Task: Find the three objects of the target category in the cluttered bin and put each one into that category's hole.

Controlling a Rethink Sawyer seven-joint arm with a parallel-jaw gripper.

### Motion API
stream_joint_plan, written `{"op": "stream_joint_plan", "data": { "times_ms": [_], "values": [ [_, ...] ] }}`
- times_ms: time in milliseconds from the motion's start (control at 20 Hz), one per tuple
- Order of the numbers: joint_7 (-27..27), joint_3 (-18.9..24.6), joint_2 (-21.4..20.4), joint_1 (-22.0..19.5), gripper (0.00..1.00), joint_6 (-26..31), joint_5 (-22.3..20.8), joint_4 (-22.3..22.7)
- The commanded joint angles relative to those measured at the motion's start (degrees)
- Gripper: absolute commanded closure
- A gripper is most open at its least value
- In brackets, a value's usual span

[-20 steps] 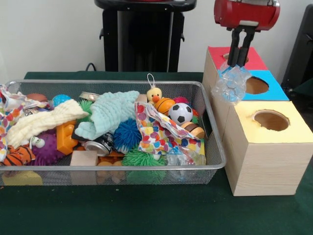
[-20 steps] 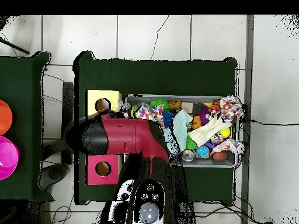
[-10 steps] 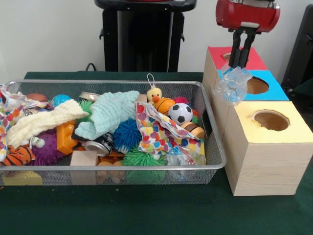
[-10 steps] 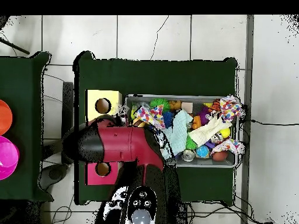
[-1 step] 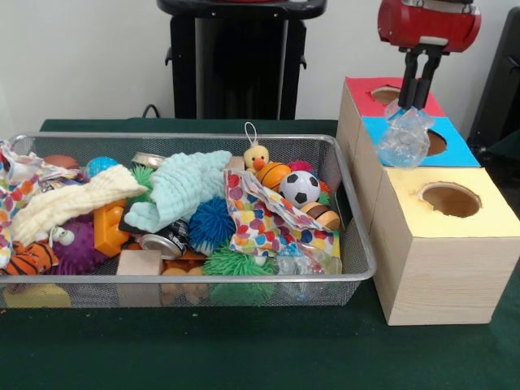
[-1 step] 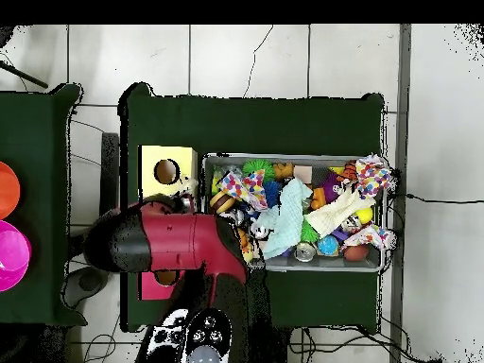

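Dark green cloth-covered surface (image 5: 244,349): carries all items below. Silver wire-mesh bin (image 5: 357,252): at nine o'clock of the boxes, heaped with toys, cloths and a drink can; not engaged. Row of three pale wooden boxes with holed lids, yellow (image 5: 487,213) nearest, blue (image 5: 459,150) middle, red (image 5: 422,104) farthest. Red and black arm with gripper (image 5: 416,96): hanging over the blue lid, jaws pinching the top of the load. Crumpled clear plastic bottle (image 5: 404,138): dangling at the nine o'clock rim of the blue box's round hole (image 5: 435,143), not yet over it. Hazards, judged: released here, the bottle would strike the lid and may roll toward the bin; the light, springy plastic could slip the narrow pinch, or jam across the opening.
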Motion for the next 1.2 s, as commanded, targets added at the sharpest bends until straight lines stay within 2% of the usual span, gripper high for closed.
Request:
{"op": "stream_joint_plan", "data": {
  "times_ms": [50,750,1050,1200],
  "values": [
    [17.6,-1.1,1.6,1.1,1.00,-1.6,2.7,6.4],
    [15.1,-0.3,-1.0,0.4,1.00,-5.9,4.0,10.6],
    [17.2,-2.7,1.8,3.8,1.00,-7.6,4.2,9.7],
    [16.3,-2.5,2.1,3.6,1.00,-8.3,4.3,10.1]
  ]
}}
